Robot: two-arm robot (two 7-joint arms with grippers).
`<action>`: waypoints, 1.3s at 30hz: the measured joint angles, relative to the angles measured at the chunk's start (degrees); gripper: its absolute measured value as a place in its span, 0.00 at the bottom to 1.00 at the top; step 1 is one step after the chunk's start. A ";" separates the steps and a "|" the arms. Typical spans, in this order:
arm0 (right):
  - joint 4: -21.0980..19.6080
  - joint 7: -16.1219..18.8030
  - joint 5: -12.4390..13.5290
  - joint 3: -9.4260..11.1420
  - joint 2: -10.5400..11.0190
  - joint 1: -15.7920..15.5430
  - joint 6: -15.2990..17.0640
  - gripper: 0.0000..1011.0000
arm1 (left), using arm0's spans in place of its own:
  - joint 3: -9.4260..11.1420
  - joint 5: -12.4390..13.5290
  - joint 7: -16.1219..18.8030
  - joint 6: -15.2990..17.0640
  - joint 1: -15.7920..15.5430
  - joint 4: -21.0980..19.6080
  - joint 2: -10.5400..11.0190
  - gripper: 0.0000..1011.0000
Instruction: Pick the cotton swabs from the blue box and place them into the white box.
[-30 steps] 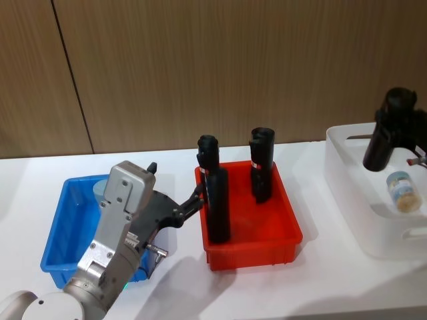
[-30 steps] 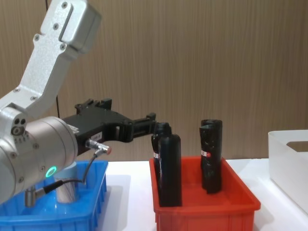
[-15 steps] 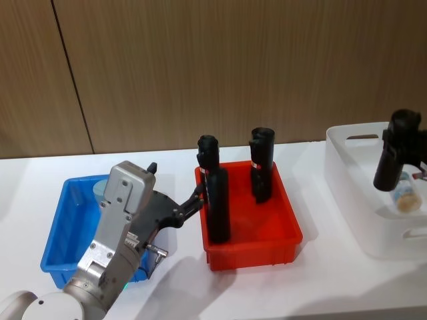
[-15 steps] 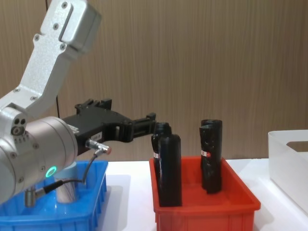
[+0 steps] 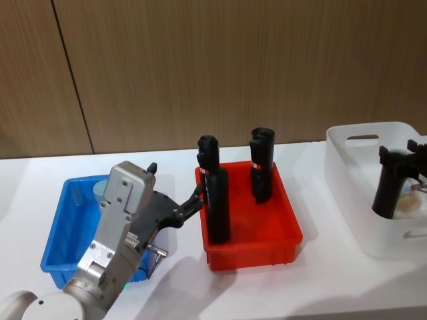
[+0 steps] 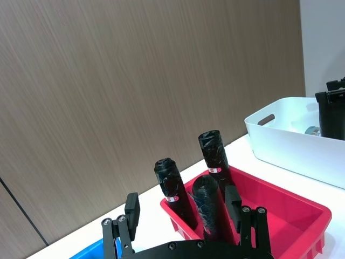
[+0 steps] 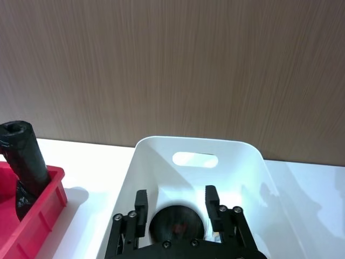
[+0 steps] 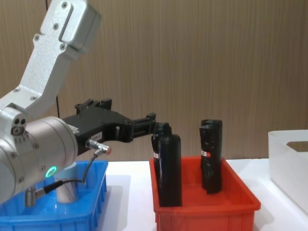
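Right gripper, jaws apart, hangs inside the white box; left gripper, jaws apart, idles to the right of the blue box. Its light, slick cotton-swab tub probably wants a sideways grip.

A white table carries three containers in a row. The blue box sits at the robot's left, a red bin at the centre, just beside it, and the white box at the right, apart from the red bin. All three rest flat on the surface.
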 joint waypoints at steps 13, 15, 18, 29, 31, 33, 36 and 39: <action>0.91 0.78 -0.66 0.08 0.17 -0.04 -1.09 0.99 | 0.00 0.00 0.00 0.00 0.00 0.00 0.00 0.99; 0.73 0.82 -0.67 0.15 0.22 -0.15 -1.26 0.99 | 0.00 0.00 0.00 0.00 0.00 0.00 0.00 0.99; 0.19 0.93 -0.68 0.22 0.32 -0.47 -1.63 0.99 | 0.00 0.00 0.00 0.00 0.00 0.00 0.00 0.99; -3.05 1.20 -0.40 0.66 0.78 -1.99 -2.59 0.99 | 0.00 0.00 0.00 0.00 0.00 0.00 0.00 0.99; -3.54 1.24 -0.33 0.72 0.85 -2.24 -2.70 0.99 | 0.00 0.00 0.00 0.00 0.00 0.00 0.00 0.99; -3.98 1.27 -0.30 0.80 0.92 -2.46 -2.80 0.99 | 0.00 0.00 -0.01 0.00 0.00 0.00 0.00 0.99; -4.34 1.29 -0.28 0.84 0.95 -2.63 -2.86 0.99 | 0.00 0.00 0.00 0.00 0.00 0.00 0.00 0.99; -4.75 1.33 -0.25 0.88 1.01 -2.82 -2.93 0.99 | 0.00 0.00 0.00 0.00 0.00 0.00 0.00 0.99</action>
